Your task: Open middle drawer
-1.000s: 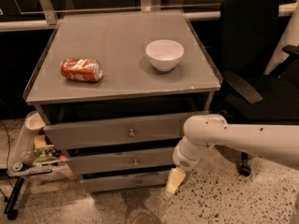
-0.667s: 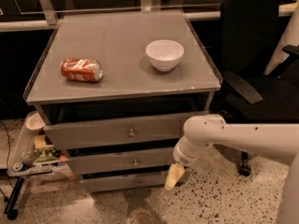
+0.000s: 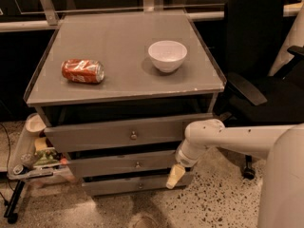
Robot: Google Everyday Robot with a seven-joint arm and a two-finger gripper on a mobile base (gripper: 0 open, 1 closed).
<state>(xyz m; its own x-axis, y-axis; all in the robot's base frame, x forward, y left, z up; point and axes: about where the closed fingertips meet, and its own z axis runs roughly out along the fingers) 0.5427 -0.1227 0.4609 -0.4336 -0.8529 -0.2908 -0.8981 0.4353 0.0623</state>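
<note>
The middle drawer (image 3: 118, 164) is a grey flat front with a small round metal knob (image 3: 137, 165) at its centre, between a taller drawer (image 3: 118, 133) above and a shorter one (image 3: 128, 185) below. My white arm (image 3: 228, 139) reaches in from the right. My gripper (image 3: 174, 176) hangs at the right end of the drawer fronts, level with the gap between the middle and bottom drawers, well right of the knob.
On the cabinet top (image 3: 123, 51) lie a red soda can (image 3: 82, 71) on its side and a white bowl (image 3: 167, 55). A black office chair (image 3: 259, 65) stands to the right. A cluttered rack (image 3: 28, 158) stands at the left. The floor is speckled.
The gripper has shifted slightly left and down along the right end of the drawer fronts. The drawers, can and bowl have not moved.
</note>
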